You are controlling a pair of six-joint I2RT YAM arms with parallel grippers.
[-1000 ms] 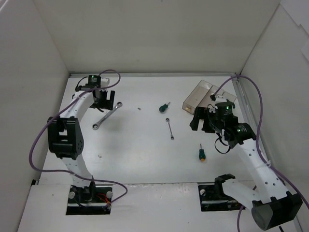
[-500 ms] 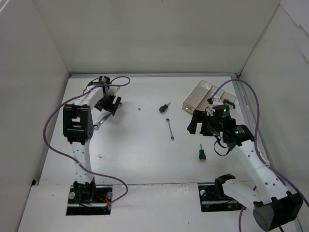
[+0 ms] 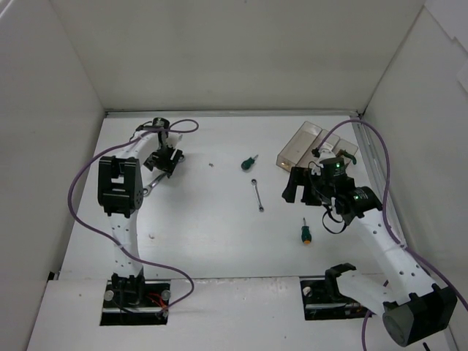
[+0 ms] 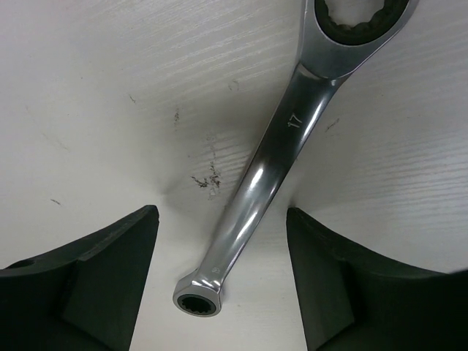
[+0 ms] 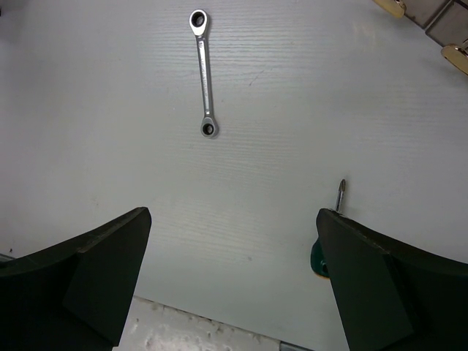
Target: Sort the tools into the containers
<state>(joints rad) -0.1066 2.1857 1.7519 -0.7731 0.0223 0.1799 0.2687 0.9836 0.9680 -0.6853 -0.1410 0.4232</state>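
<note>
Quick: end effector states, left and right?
Left end effector: open, straddling the long silver metal wrench, not gripping it.
Right end effector: open, empty.

A large silver wrench [image 4: 278, 153], stamped 17 on its shank, lies flat at the far left of the white table [image 3: 205, 219], a ring at each end (the overhead view shows its near end and a bit of the far ring). A slim small wrench [image 3: 257, 195] lies flat near the middle, running roughly near to far. Just beyond it rests a stubby green-handled screwdriver [image 3: 249, 161], set on a diagonal. A second green-handled screwdriver [image 3: 304, 232] lies nearer and to the right, tip pointing away. The smoky clear bins [image 3: 300, 142] sit at the far right, angled and partly hidden.
</note>
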